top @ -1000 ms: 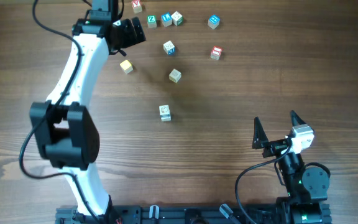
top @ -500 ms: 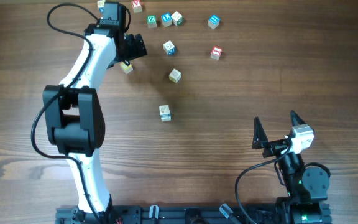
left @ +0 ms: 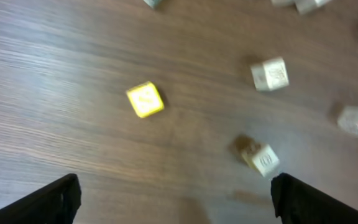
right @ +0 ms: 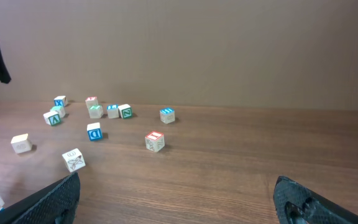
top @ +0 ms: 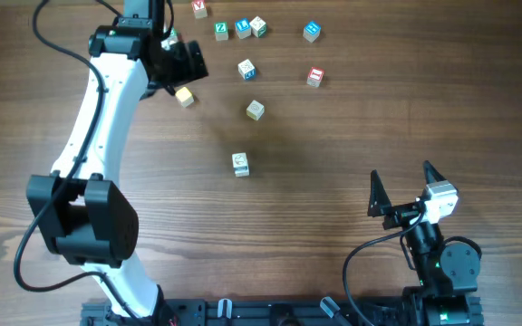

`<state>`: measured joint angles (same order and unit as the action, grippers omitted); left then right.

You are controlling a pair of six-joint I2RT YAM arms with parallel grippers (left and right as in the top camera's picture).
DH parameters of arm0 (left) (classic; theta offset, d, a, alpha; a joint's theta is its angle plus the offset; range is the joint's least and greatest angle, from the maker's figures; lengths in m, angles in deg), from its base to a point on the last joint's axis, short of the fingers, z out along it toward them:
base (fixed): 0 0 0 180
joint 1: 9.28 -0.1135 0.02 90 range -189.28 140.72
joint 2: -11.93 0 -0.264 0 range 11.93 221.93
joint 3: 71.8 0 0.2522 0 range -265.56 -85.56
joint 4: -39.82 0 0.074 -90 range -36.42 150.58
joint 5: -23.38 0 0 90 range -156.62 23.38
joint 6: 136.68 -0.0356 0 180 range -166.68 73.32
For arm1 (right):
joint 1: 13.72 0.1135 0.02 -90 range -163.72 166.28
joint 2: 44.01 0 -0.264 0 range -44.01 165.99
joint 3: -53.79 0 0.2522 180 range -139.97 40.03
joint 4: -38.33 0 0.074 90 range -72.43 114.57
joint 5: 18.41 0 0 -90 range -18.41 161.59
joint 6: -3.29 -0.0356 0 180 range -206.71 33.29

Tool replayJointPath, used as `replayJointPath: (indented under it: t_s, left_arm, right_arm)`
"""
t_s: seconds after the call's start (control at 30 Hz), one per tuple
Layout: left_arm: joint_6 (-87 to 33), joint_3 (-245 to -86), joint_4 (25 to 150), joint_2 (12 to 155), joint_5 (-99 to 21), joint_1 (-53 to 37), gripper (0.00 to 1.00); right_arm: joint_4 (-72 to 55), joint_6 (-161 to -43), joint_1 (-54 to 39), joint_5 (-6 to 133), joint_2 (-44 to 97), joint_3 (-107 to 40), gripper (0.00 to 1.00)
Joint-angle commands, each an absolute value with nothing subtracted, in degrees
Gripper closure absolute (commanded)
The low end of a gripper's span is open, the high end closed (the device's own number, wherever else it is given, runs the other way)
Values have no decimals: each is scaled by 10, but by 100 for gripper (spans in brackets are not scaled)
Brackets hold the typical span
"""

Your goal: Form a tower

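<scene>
Brown wood table (top: 379, 109) underneath. Stretched toward the far left, the left arm (top: 98, 118); folded at the near right edge, the right arm (top: 442, 263). Left gripper (top: 193, 63) with jaws spread wide and empty, hovering by the yellow cube (top: 184, 96), flat on the table ahead of the fingers (left: 55, 202), untouched. Right gripper (top: 400, 177) likewise wide open and empty, well apart from every cube. Small tower so far: two stacked, the rest single. Other cubes (top: 247, 69) scattered right of the yellow one, mostly along the far edge, the stacked pair nearer mid-table.
</scene>
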<state>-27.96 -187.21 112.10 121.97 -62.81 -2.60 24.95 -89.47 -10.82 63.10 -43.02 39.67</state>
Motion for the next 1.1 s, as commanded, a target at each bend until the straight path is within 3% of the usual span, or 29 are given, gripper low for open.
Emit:
replayJointPath:
  t_s: [0.0, 0.4, 1.07]
  left_arm:
    - [-345, -1876, 1136, 1223, -535, -15, 0]
    - [-242, -1831, 1164, 1224, -568, -2, 0]
    - [-237, -1792, 1162, 1224, -622, 40, 0]
  right_arm:
    - [251, -898, -107, 638, -435, 397, 0]
    - [251, -898, -107, 638, -435, 397, 0]
    - [251, -899, -107, 638, -435, 397, 0]
